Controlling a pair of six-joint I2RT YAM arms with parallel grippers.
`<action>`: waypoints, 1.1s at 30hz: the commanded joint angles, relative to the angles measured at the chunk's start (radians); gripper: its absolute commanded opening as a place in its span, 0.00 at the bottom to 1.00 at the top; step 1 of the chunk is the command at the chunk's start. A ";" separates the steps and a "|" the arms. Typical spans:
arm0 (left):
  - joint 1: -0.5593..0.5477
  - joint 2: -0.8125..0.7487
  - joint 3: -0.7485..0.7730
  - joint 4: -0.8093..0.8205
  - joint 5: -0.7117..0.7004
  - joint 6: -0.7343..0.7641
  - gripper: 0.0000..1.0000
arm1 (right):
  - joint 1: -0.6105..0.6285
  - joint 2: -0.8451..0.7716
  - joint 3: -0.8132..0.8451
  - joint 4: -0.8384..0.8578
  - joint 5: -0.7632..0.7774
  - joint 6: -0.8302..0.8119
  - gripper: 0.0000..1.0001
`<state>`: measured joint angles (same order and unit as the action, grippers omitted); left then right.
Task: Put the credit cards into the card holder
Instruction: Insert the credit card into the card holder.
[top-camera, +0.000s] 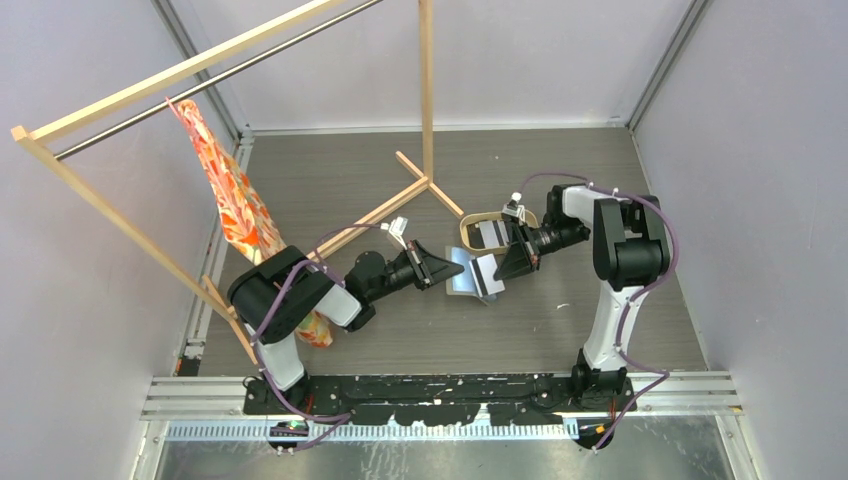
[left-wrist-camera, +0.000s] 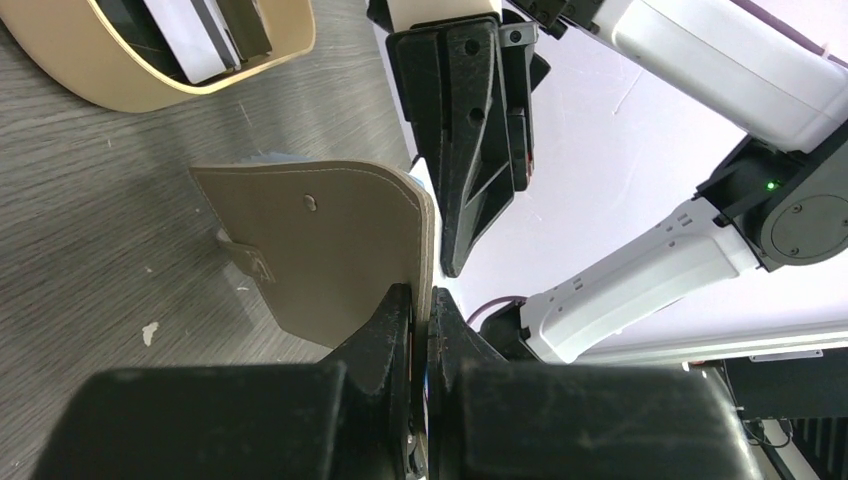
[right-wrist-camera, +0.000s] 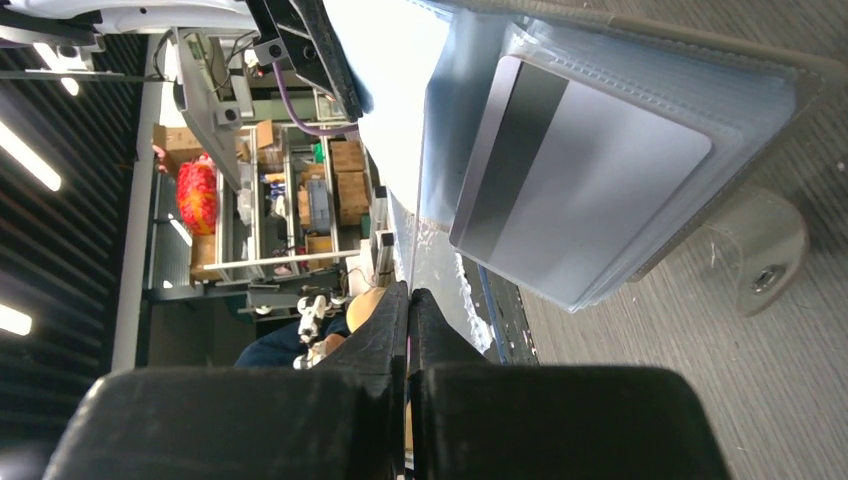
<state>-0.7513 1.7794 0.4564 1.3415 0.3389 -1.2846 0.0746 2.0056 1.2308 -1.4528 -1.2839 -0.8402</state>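
Note:
The card holder (top-camera: 462, 272), a grey-taupe wallet with a snap button (left-wrist-camera: 320, 250), is held open above the table. My left gripper (top-camera: 443, 268) is shut on its lower edge (left-wrist-camera: 421, 318). A whitish credit card with a dark stripe (right-wrist-camera: 585, 185) sits in a clear sleeve of the holder (top-camera: 487, 272). My right gripper (top-camera: 503, 265) is shut just right of the holder (right-wrist-camera: 408, 296). A whitish credit card runs edge-on into its jaws. More credit cards (top-camera: 492, 233), whitish and dark, lie in the oval tray (left-wrist-camera: 190, 35).
The oval light-wood tray (top-camera: 468, 226) sits just behind the holder (left-wrist-camera: 120, 85). A wooden rack's foot (top-camera: 428, 185) and crossbars stand behind it. An orange patterned cloth (top-camera: 240, 215) hangs at the left. A round-ended strap with a snap sticks out from the holder.

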 joint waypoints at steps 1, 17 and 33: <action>0.004 -0.017 0.028 0.090 0.025 -0.025 0.00 | -0.001 0.028 0.036 -0.128 -0.044 -0.148 0.01; 0.004 0.071 -0.030 0.089 -0.008 -0.076 0.02 | 0.039 0.133 0.033 -0.026 -0.033 -0.042 0.01; -0.010 0.068 -0.100 -0.146 -0.046 -0.154 0.10 | 0.025 -0.254 -0.175 0.659 0.288 0.629 0.01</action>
<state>-0.7517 1.9091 0.3351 1.3025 0.3023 -1.4334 0.0986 1.8034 1.0603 -0.9577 -1.0634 -0.3756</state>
